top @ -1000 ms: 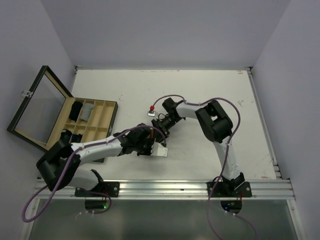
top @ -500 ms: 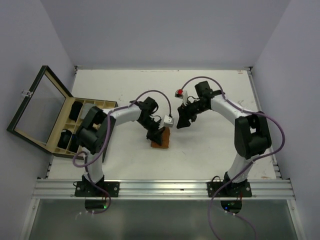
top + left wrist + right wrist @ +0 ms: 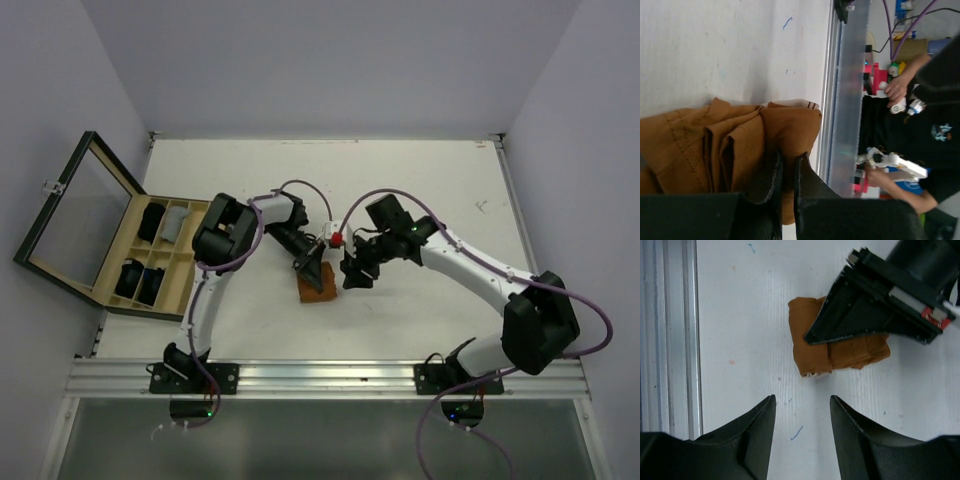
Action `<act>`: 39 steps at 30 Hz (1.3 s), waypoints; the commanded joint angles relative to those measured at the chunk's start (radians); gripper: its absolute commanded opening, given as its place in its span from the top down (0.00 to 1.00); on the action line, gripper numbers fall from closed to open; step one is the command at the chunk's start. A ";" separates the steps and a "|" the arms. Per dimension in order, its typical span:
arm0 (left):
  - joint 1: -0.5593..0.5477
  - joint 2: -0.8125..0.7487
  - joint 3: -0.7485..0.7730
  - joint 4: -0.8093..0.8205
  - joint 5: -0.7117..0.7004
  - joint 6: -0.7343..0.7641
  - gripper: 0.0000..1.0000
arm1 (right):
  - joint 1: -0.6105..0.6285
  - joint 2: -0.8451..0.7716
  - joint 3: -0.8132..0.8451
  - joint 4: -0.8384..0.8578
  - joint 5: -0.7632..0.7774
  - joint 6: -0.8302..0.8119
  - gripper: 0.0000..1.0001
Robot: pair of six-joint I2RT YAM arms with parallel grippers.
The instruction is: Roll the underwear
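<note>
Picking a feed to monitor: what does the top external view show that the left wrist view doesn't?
Only top external: the wooden box and the open right pincer. Only left wrist: the orange-brown underwear close up, with folds and stitching, and a person beyond the table edge. Both: that underwear, with the left pincer shut on it.

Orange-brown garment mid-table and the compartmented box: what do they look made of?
Orange-brown underwear: soft matte cloth, probably a cotton knit; it creases and shows stitched seams. Compartmented box: looks like pale matte wood dividers in a dark frame. Its lid: a clear pane, glass or plastic, since the wall shows through it.
</note>
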State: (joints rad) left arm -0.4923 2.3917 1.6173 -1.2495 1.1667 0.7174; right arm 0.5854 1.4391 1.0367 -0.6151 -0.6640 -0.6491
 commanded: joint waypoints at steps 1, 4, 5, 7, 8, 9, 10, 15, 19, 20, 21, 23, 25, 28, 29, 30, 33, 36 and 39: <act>-0.012 0.165 -0.031 0.082 -0.493 0.103 1.00 | 0.068 0.001 -0.013 0.119 0.084 -0.046 0.48; -0.011 0.176 -0.025 0.081 -0.496 0.108 1.00 | 0.146 0.056 -0.013 0.149 0.128 -0.104 0.48; -0.011 0.179 -0.025 0.081 -0.495 0.109 1.00 | 0.187 0.079 -0.021 0.172 0.144 -0.130 0.48; -0.006 0.178 -0.028 0.084 -0.490 0.109 1.00 | 0.221 0.101 -0.027 0.199 0.170 -0.133 0.47; -0.006 0.178 -0.031 0.084 -0.487 0.109 1.00 | 0.243 0.113 -0.027 0.216 0.170 -0.127 0.46; -0.005 0.176 -0.034 0.088 -0.489 0.109 1.00 | 0.252 0.130 -0.029 0.224 0.173 -0.124 0.46; -0.003 0.175 -0.037 0.091 -0.486 0.108 1.00 | 0.264 0.136 -0.033 0.233 0.181 -0.121 0.44; 0.004 0.167 -0.042 0.104 -0.475 0.103 1.00 | 0.294 0.168 -0.052 0.279 0.172 -0.086 0.38; 0.006 0.164 -0.040 0.104 -0.470 0.103 1.00 | 0.298 0.198 -0.082 0.330 0.190 -0.087 0.38; 0.005 0.159 -0.040 0.105 -0.470 0.103 1.00 | 0.298 0.207 -0.087 0.343 0.190 -0.087 0.39; 0.004 0.161 -0.042 0.107 -0.469 0.103 1.00 | 0.298 0.214 -0.087 0.350 0.190 -0.087 0.39; 0.006 0.156 -0.046 0.108 -0.467 0.103 1.00 | 0.298 0.240 -0.083 0.354 0.190 -0.087 0.43; 0.008 0.150 -0.056 0.116 -0.467 0.102 1.00 | 0.300 0.256 -0.084 0.359 0.193 -0.089 0.56; 0.012 0.129 -0.066 0.133 -0.461 0.093 0.96 | 0.298 0.271 -0.090 0.370 0.181 -0.089 0.83; 0.014 0.109 -0.068 0.140 -0.457 0.088 0.93 | 0.298 0.273 -0.092 0.368 0.175 -0.089 0.90; 0.017 0.095 -0.074 0.153 -0.435 0.083 0.89 | 0.298 0.277 -0.089 0.361 0.167 -0.087 1.00; 0.032 0.002 -0.095 0.223 -0.397 0.044 0.78 | 0.298 0.308 -0.054 0.296 0.118 -0.075 1.00; 0.070 -0.127 -0.108 0.324 -0.366 -0.033 0.69 | 0.298 0.358 -0.004 0.204 0.055 -0.073 1.00; 0.142 -0.271 -0.120 0.442 -0.313 -0.122 0.61 | 0.297 0.408 0.057 0.138 0.020 -0.038 1.00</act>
State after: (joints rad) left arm -0.4412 2.2456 1.4899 -1.2190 0.9905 0.6460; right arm 0.8665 1.7725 1.0595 -0.3531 -0.5694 -0.7147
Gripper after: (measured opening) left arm 0.370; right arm 0.180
